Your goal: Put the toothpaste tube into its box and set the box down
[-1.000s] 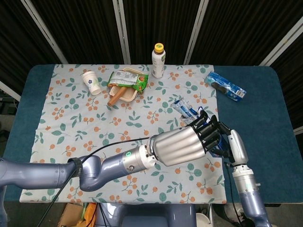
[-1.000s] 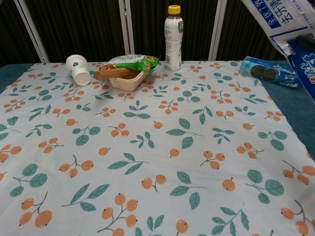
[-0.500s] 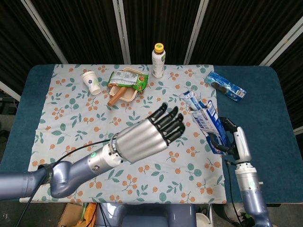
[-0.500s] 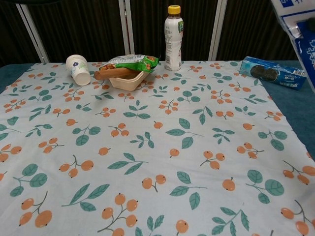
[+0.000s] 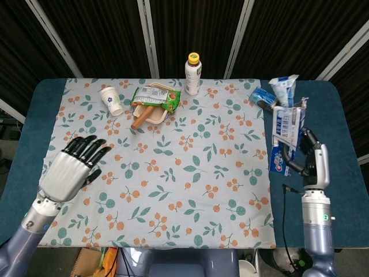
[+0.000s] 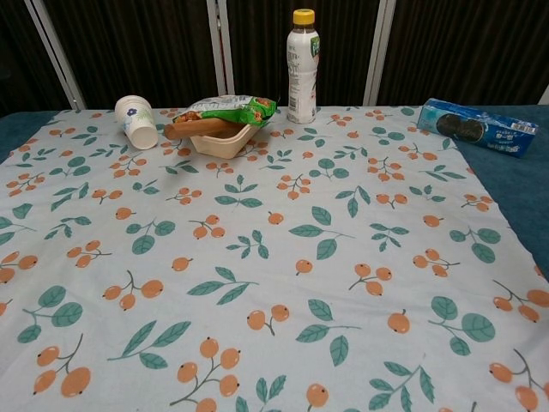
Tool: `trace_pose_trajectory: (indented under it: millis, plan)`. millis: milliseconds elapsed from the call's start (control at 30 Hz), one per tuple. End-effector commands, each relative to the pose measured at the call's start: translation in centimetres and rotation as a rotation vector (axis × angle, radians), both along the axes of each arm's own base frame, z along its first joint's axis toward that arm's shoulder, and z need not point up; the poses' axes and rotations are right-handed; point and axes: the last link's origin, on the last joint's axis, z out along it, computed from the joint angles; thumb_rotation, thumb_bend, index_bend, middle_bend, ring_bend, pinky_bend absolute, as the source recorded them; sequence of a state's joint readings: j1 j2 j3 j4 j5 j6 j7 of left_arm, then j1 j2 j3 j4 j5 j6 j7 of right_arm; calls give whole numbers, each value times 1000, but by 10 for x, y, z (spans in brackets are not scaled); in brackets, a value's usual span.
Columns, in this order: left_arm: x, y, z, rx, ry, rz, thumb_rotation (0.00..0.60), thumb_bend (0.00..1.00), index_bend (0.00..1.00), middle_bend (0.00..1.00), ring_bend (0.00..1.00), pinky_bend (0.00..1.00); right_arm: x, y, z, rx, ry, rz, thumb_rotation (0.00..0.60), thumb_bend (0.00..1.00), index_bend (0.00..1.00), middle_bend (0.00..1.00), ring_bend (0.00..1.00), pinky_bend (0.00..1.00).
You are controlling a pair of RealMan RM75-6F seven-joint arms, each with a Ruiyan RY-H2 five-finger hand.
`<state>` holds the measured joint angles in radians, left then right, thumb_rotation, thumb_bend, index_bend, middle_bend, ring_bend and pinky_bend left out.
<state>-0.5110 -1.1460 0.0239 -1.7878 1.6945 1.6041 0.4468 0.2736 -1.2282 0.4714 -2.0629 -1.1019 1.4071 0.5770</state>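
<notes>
The toothpaste box (image 5: 286,134), white and blue, stands nearly upright in the air over the table's right edge in the head view. The toothpaste tube (image 5: 282,89) pokes out of its open top end. My right hand (image 5: 305,156) holds the box from behind at its lower part. My left hand (image 5: 72,168) hovers over the cloth's left edge, far from the box, with its fingers spread and nothing in it. The chest view shows neither hand, nor the box or tube.
A bottle (image 5: 192,74) stands at the back centre. A paper cup (image 5: 110,100) and a bowl (image 5: 151,109) with a green snack packet (image 5: 155,95) and a sausage lie back left. A blue cookie packet (image 6: 478,126) lies back right on the bare table.
My left hand has let go of the box and drawn back to the left edge. My right hand has swung the box rightward and upright, out of the chest view.
</notes>
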Motion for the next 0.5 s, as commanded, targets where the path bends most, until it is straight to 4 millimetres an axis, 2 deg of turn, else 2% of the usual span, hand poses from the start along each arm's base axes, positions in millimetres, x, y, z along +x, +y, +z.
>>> trace_pose_trajectory:
  millis: [33,200,300,500]
  plan:
    - [-59,-23,-9,-44,-16,163,600,20,279,261,234,312,0,-3,20,-63,-58,-6,600,435,408,509,445,443]
    - [-93,-45,-27,-84,-51,258,600,20,269,243,219,300,3,0,35,-107,-78,30,600,435,328,485,383,404]
    - [-103,-52,-33,-98,-44,261,600,20,260,232,208,300,4,1,36,-111,-86,44,600,435,327,480,380,403]
    - [-109,-59,-42,-128,-56,254,600,20,253,212,208,300,4,2,37,-109,-106,49,600,435,298,421,325,378]
